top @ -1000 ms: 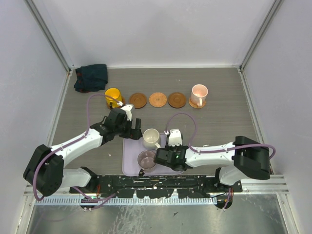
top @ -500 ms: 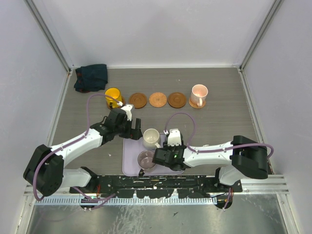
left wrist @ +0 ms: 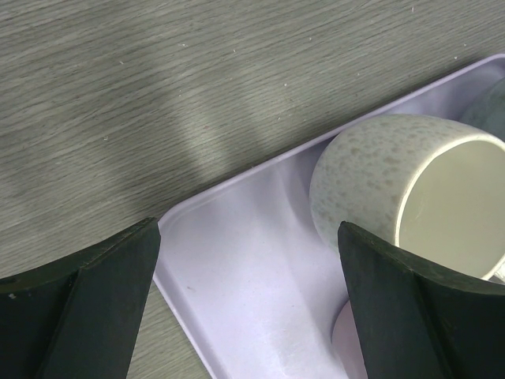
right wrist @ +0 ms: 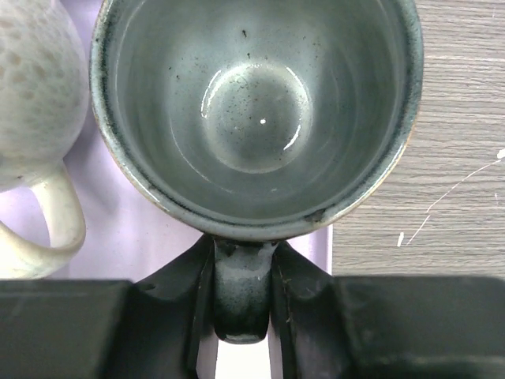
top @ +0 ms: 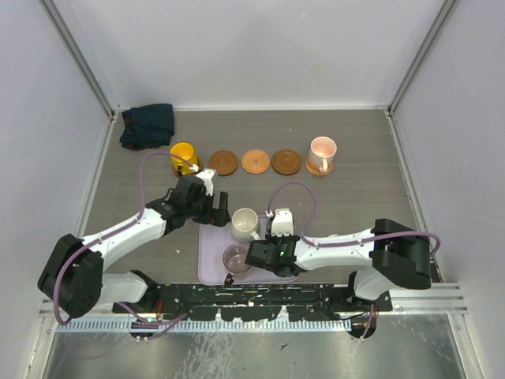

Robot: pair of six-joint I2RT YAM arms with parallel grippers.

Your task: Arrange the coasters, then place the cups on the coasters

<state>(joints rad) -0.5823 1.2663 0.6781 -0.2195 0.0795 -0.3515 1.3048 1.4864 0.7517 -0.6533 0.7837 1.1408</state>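
Observation:
The grey-green cup (right wrist: 256, 110) stands upright at the right edge of the lavender tray (right wrist: 134, 237), and my right gripper (right wrist: 243, 260) is shut on its handle. In the top view this cup is hidden under that wrist (top: 268, 253). A cream-white cup (top: 245, 224) and a mauve cup (top: 237, 257) also stand in the tray (top: 211, 268). My left gripper (left wrist: 248, 308) hangs open over the tray's far left corner, next to the cream-white cup (left wrist: 394, 189). Three bare coasters (top: 255, 161) lie in a row. The yellow cup (top: 182, 154) and pink cup (top: 322, 150) each stand on a coaster.
A dark folded cloth (top: 147, 125) lies in the back left corner. Grey walls close the table on three sides. The arms' bases and a metal rail (top: 252, 296) run along the near edge.
My right arm has shifted slightly left over the tray, with its fingers around the grey-green cup's handle. The left arm has not moved.

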